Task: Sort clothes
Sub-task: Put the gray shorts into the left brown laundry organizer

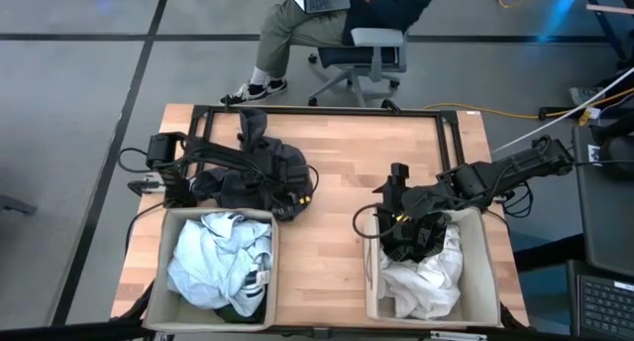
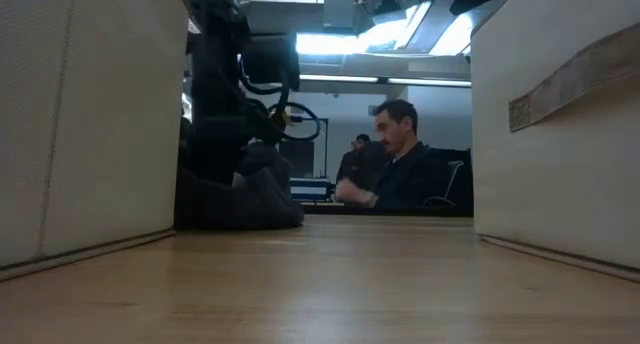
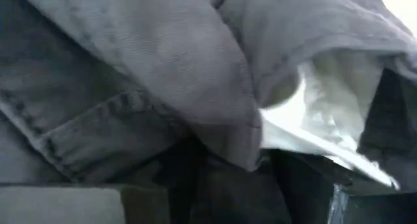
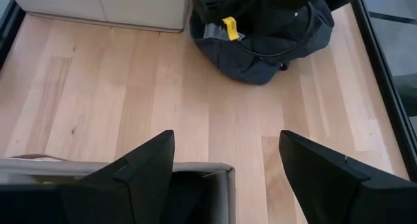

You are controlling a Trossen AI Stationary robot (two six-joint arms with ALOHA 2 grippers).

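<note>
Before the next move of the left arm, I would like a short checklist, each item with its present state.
1. Left gripper on the dark grey garment, at the table's middle left: ok.
2. Garment firmly held by the left gripper: cannot tell; the left wrist view shows mostly grey fabric close against the camera.
3. Left bin has room: cannot tell; light clothes already fill much of it.
4. Right gripper open and holding nothing: ok.
5. Right gripper out of the left arm's way, above the right bin at its edge nearest the table's middle: ok.
6. Wood between garment and right bin bare: ok.
</note>
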